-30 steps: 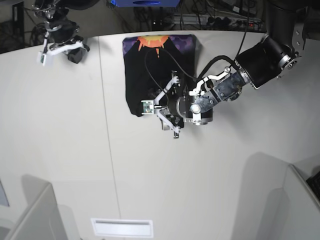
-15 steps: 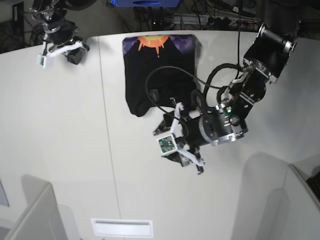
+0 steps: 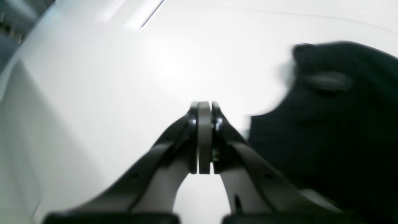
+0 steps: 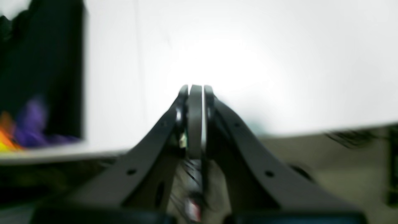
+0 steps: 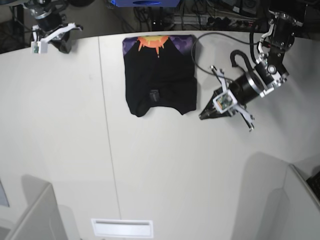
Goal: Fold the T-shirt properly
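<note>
The T-shirt [image 5: 159,75] lies folded into a black rectangle at the table's far middle, with the sunburst print along its far edge and a small label [image 5: 154,93] on top. My left gripper [image 5: 203,116] hovers just right of the shirt's near right corner, shut and holding nothing. In the left wrist view its fingertips [image 3: 203,107] are pressed together over bare table, with the black T-shirt [image 3: 326,124] to the right. My right gripper [image 5: 64,46] is shut and empty at the far left table edge. In the right wrist view the right gripper [image 4: 195,90] is shut, and the T-shirt [image 4: 40,77] shows at the left.
A thin seam [image 5: 107,130] runs down the white table left of the shirt. A recessed slot [image 5: 121,227] sits near the front edge. Grey panels stand at the front left [image 5: 35,215] and front right [image 5: 295,200]. Cables and equipment lie beyond the far edge.
My left gripper has left the shirt's near edge, swung right and shut with nothing in it. The shirt now lies uncovered. The right gripper shifted slightly up and left.
</note>
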Robot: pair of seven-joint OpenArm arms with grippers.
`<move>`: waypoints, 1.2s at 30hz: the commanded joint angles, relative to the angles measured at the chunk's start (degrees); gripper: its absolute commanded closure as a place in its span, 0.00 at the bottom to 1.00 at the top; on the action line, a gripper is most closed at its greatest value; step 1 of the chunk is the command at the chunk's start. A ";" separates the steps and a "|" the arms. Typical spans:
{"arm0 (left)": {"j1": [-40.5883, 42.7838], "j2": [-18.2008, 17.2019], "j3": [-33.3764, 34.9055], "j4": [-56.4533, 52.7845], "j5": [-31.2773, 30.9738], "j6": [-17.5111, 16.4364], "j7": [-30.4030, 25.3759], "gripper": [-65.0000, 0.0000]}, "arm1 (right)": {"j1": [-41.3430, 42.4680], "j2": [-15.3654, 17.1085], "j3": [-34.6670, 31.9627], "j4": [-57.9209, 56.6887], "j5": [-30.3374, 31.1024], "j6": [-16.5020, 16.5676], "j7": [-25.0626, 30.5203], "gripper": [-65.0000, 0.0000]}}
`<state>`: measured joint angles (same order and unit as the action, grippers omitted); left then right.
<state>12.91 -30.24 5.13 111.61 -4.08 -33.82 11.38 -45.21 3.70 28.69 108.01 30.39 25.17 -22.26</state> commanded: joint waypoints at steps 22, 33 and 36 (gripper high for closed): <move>39.80 -1.28 2.04 -4.76 4.74 0.37 -14.06 1.00 | -18.04 -2.52 -3.68 2.10 -3.01 5.21 -9.26 1.00; 32.59 1.45 9.34 -34.03 1.75 0.37 -14.23 1.00 | -8.90 -5.68 -19.85 -15.04 -28.24 5.12 -9.78 1.00; 29.25 4.09 9.42 -40.27 1.13 0.37 -14.23 1.00 | -4.50 -6.03 -22.93 -24.89 -31.32 5.12 -9.78 1.00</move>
<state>41.41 -25.98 14.41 70.65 -2.44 -32.95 -1.93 -48.21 -2.55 5.63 82.30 -0.89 30.22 -31.68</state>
